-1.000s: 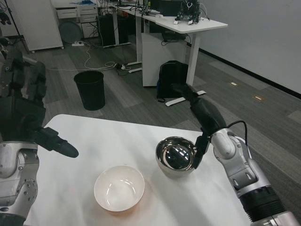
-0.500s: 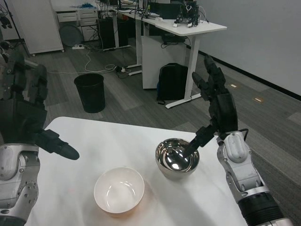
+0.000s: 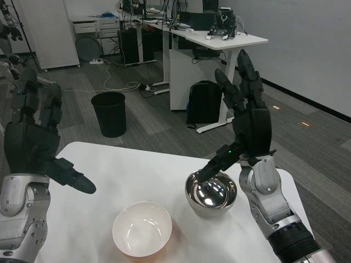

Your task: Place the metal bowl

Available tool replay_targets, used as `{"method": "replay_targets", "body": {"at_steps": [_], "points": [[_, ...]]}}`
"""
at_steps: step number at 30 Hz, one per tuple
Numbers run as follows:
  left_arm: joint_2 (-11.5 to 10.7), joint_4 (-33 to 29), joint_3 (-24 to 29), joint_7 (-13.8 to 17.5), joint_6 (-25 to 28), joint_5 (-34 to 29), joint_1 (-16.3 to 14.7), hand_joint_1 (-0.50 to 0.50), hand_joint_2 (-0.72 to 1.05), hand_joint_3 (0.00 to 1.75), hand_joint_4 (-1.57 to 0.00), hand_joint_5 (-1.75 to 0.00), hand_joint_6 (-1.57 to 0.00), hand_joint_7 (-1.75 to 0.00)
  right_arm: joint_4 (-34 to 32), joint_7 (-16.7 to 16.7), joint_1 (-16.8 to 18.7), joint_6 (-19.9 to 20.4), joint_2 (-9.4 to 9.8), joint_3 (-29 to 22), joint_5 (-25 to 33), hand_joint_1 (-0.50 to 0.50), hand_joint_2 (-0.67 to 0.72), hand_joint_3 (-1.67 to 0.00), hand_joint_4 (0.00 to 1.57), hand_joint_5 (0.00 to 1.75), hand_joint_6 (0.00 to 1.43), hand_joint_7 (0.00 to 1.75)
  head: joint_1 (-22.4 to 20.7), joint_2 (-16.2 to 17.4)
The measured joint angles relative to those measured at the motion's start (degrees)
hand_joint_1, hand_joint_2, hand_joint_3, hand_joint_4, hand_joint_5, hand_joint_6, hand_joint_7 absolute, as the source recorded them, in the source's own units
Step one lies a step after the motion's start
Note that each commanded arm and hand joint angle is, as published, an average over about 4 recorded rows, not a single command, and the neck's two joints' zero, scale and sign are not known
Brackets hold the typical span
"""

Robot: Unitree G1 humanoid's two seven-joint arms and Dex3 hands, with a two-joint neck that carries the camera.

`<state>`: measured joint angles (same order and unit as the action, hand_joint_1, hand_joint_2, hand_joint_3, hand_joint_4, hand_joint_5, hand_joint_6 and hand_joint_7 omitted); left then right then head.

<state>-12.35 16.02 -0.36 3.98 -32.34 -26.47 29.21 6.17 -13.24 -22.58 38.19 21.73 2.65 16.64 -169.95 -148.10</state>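
Observation:
The metal bowl (image 3: pixel 211 193) stands upright on the white table (image 3: pixel 137 164), right of centre. My right hand (image 3: pixel 245 126) is raised above and behind it, fingers spread and pointing up, holding nothing; its thumb reaches down to just over the bowl's far rim. My left hand (image 3: pixel 34 139) hangs open over the table's left edge, one finger stretched toward the middle.
A white bowl (image 3: pixel 142 228) sits on the table near the front, left of the metal bowl. Beyond the table stand a black bin (image 3: pixel 108 113), a white desk (image 3: pixel 219 38) and a dark backpack (image 3: pixel 205 101) on the floor.
My right hand let go of the metal bowl's rim and rose, fingers opening upward. The bowl now rests on the table by itself. The camera has tilted slightly.

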Motion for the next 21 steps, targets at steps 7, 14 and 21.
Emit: {"method": "replay_targets", "body": {"at_steps": [7, 14, 21], "points": [[0.01, 0.01, -0.12, 0.20, -0.01, -0.01, 0.00, -0.50, -0.72, 0.00, 0.00, -0.10, 0.00, 0.00, -1.44, -0.74, -1.78, 1.96, 1.15, -1.22, 0.00, -0.46, 0.72, 0.00, 0.00, 0.00, 0.00, 0.00, -0.39, -1.22], [0.01, 0.01, -0.14, 0.31, -0.02, -0.01, 0.00, -0.50, -0.72, 0.00, 0.00, -0.10, 0.00, 0.00, -1.48, -0.80, -1.84, 2.01, 1.21, -1.51, 0.02, -0.46, 0.72, 0.00, 0.00, 0.00, 0.00, 0.00, -0.32, -1.45], [0.01, 0.01, -0.14, 0.34, -0.03, -0.01, -0.01, -0.50, -0.72, 0.00, 0.00, -0.10, 0.00, 0.00, -1.48, -0.80, -1.84, 2.00, 1.20, -1.47, 0.29, -0.46, 0.72, 0.00, 0.00, 0.00, 0.00, 0.00, -0.46, -1.49]]}}
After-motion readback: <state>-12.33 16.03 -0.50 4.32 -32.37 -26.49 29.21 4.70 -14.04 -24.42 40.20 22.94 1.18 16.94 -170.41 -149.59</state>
